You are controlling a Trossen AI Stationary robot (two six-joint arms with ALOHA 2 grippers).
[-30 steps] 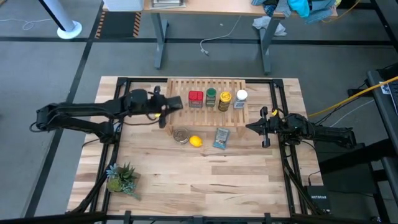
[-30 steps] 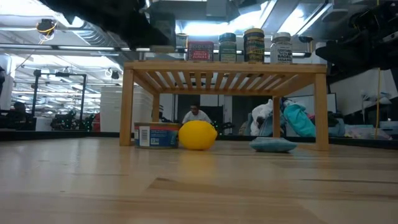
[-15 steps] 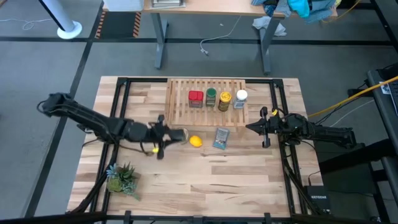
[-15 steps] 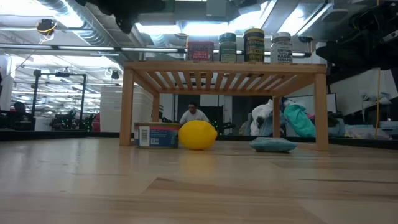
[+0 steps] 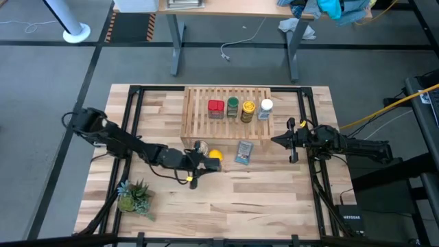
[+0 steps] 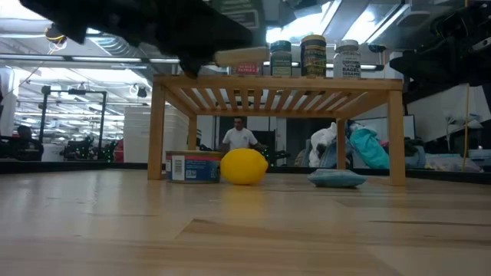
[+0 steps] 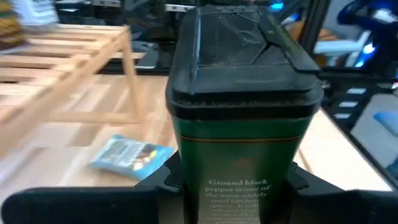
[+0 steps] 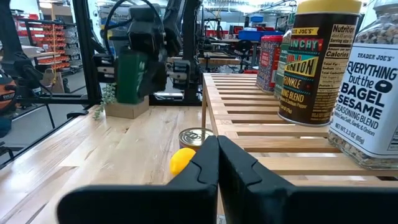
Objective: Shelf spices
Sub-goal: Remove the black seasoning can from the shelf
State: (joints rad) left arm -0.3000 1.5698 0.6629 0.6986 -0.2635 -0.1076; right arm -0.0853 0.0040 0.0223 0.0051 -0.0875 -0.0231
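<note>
My left gripper (image 5: 204, 167) is shut on a dark tin (image 7: 242, 124) with a green body and a black lid. It hangs over the table just near of the lemon (image 5: 215, 156). The right wrist view shows this tin (image 8: 132, 78) beyond the shelf's left end. The light-wood slatted shelf (image 5: 195, 110) stands on its legs. On it, in a row, stand a red tin (image 5: 216, 108), a green-lidded jar (image 5: 233, 106), a yellow-lidded jar (image 5: 248, 110) and a white-lidded jar (image 5: 266, 108). My right gripper (image 5: 282, 140), shut, waits right of the shelf. My left gripper pinches the tin's lower body (image 7: 186, 186) between its two fingers, one on each side wall (image 7: 291, 182). The arm comes from the table's left. The tin sits roughly upright, lid on top, lifted clear of the table.
A silver round tin (image 5: 200, 147), the lemon and a flat blue packet (image 5: 244, 151) lie by the shelf's near edge. A small potted plant (image 5: 134, 195) stands near the left front corner. Bare tabletop (image 5: 260, 199) stretches along the near side. A person shows in the room behind (image 6: 240, 136).
My left gripper has swung from the shelf's left end toward the table's near edge and to the right, and now sits just near of the lemon. In the low view it has come closer and looms larger.
</note>
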